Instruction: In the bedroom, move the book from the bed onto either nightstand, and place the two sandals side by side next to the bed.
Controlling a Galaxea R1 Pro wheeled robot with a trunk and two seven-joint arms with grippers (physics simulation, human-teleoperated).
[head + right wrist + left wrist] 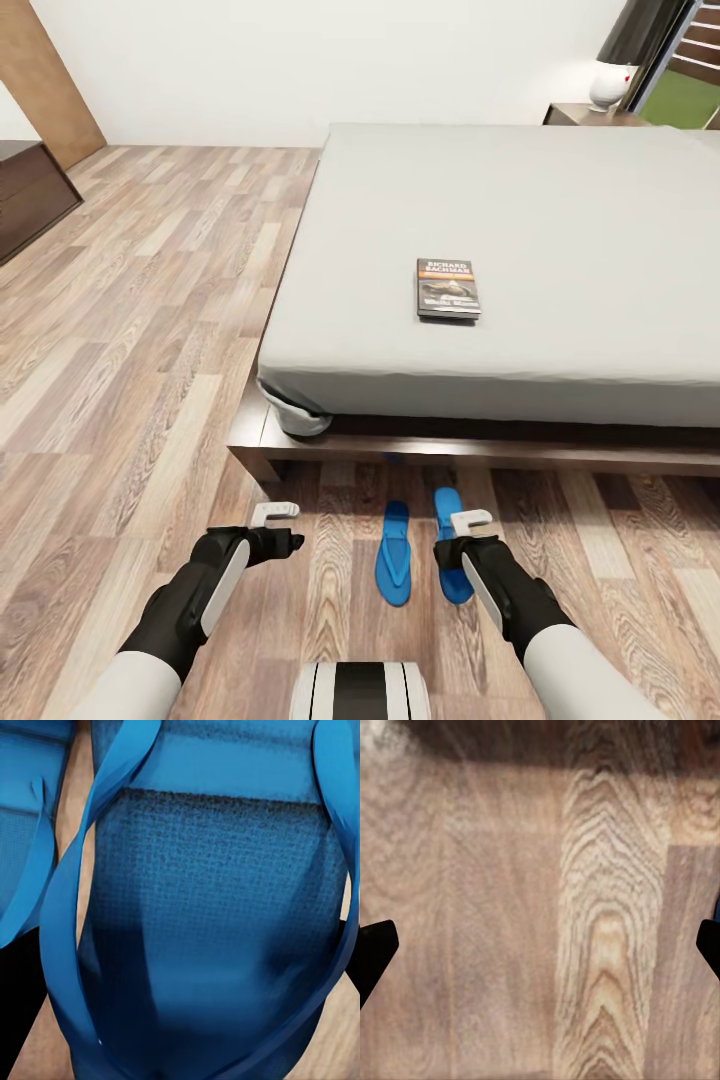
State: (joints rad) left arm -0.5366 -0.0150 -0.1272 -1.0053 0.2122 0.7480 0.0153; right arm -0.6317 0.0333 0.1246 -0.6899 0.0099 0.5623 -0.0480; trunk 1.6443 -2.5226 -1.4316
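Note:
The book, dark with an orange band, lies flat on the light-grey bed near its front edge. Two blue sandals lie side by side on the wood floor just in front of the bed frame. My right gripper hangs low over the right sandal. In the right wrist view that sandal is very close, with the right gripper open and its fingertips either side of it. The left sandal lies free. My left gripper is open over bare floor.
A nightstand with a white lamp stands beyond the bed's far right corner. A low dark chest of drawers is against the left wall. Open wood floor stretches along the bed's left side.

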